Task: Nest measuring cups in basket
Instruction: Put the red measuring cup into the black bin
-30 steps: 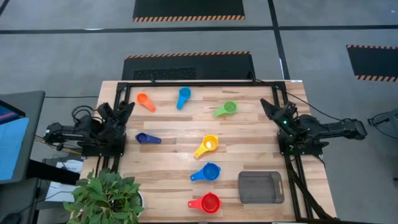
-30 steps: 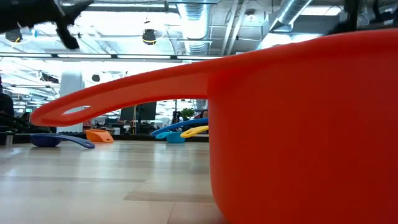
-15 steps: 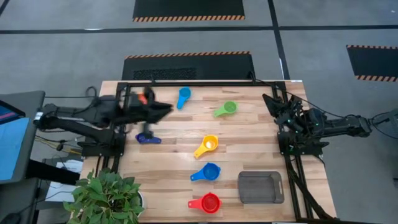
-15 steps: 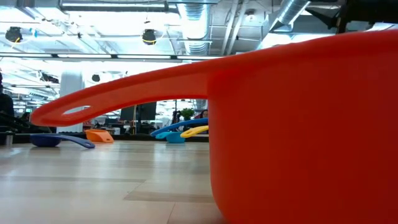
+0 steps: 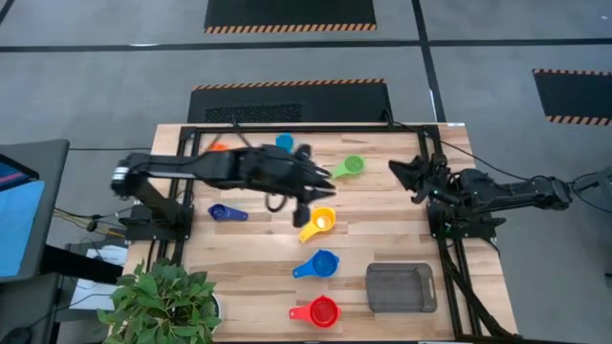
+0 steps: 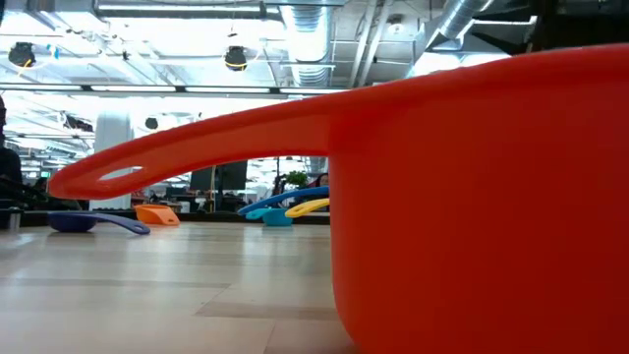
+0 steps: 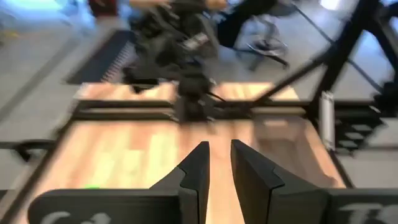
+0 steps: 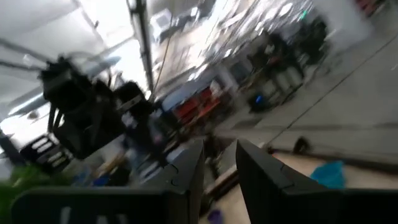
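Reaching out across the counter (image 5: 382,205), my left pincer (image 5: 308,183) has swung from its parked spot at the edge to the middle — empty, fingers (image 7: 196,169) a narrow gap apart. Just below it sits the yellow cup (image 5: 318,225); the green cup (image 5: 348,167) lies just beyond, toward my right arm. Farther off are all three blue cups and the red cup (image 6: 472,206). The basket (image 5: 402,288) waits well away, holding nothing. My right pincer (image 5: 405,176) has edged inward, empty, slightly parted. So nesting has yet to begin — yellow looks like my first pick.
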Controlling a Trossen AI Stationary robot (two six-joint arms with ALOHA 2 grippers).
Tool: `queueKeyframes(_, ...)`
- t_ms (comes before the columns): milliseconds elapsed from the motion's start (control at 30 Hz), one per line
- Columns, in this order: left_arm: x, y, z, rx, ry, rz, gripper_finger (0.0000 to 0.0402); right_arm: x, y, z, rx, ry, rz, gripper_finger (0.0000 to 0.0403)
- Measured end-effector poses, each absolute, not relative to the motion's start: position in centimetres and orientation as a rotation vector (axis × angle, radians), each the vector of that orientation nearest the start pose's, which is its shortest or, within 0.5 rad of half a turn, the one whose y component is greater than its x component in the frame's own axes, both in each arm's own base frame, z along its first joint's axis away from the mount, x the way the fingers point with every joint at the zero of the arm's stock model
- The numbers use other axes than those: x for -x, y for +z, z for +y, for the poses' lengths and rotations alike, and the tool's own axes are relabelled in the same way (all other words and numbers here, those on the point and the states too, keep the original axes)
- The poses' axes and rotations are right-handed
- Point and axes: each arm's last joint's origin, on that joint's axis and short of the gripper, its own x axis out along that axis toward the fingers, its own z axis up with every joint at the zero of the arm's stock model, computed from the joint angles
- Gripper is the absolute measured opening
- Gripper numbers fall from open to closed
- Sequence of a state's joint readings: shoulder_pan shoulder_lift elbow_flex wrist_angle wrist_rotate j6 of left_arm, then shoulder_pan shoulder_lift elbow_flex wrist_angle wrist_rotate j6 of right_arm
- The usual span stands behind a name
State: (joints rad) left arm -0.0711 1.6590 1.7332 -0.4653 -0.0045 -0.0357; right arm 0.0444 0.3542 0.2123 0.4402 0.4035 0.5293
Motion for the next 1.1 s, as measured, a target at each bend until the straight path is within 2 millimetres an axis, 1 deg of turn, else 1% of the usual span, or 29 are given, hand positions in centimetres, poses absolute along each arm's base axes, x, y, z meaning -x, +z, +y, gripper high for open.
queueKeyframes(67, -38.4, 39.8, -3.2, 0.040, -0.138, 0.433, 0.0055, -11.5, 24.5, -0.5, -0.594, -0.227, -0.338, 0.0119)
queueKeyframes(133, -39.3, 38.3, -3.9, 0.062, -0.196, 0.495, 0.0055, -11.6, 24.2, -0.4, -0.592, -0.197, -0.297, 0.0118)
queueKeyframes(300, -40.1, 34.9, -5.5, 0.021, -0.245, 0.690, 0.0055, -11.8, 23.5, -0.1, -0.550, -0.178, -0.211, 0.0118)
queueKeyframes(467, -41.0, 32.1, -7.3, -0.034, -0.330, 0.792, 0.0055, -11.9, 22.9, 0.3, -0.564, -0.168, -0.143, 0.0118)
queueKeyframes(600, -42.0, 29.9, -9.1, -0.043, -0.382, 0.826, 0.0055, -11.9, 22.5, 0.5, -0.601, -0.153, -0.100, 0.0118)
queueKeyframes(700, -42.6, 28.5, -10.1, -0.037, -0.366, 0.850, 0.0055, -11.9, 22.3, 0.7, -0.599, -0.144, -0.076, 0.0118)
queueKeyframes(833, -43.4, 27.5, -11.2, -0.006, -0.302, 0.830, 0.0055, -11.9, 22.0, 0.8, -0.593, -0.146, -0.044, 0.0118)
queueKeyframes(967, -44.4, 26.2, -12.9, -0.017, -0.352, 0.772, 0.0055, -11.9, 21.6, 0.8, -0.584, -0.159, -0.002, 0.0118)
queueKeyframes(1100, -44.8, 25.1, -14.6, 0.004, -0.410, 0.764, 0.0055, -11.8, 21.1, 0.8, -0.572, -0.174, 0.048, 0.0118)
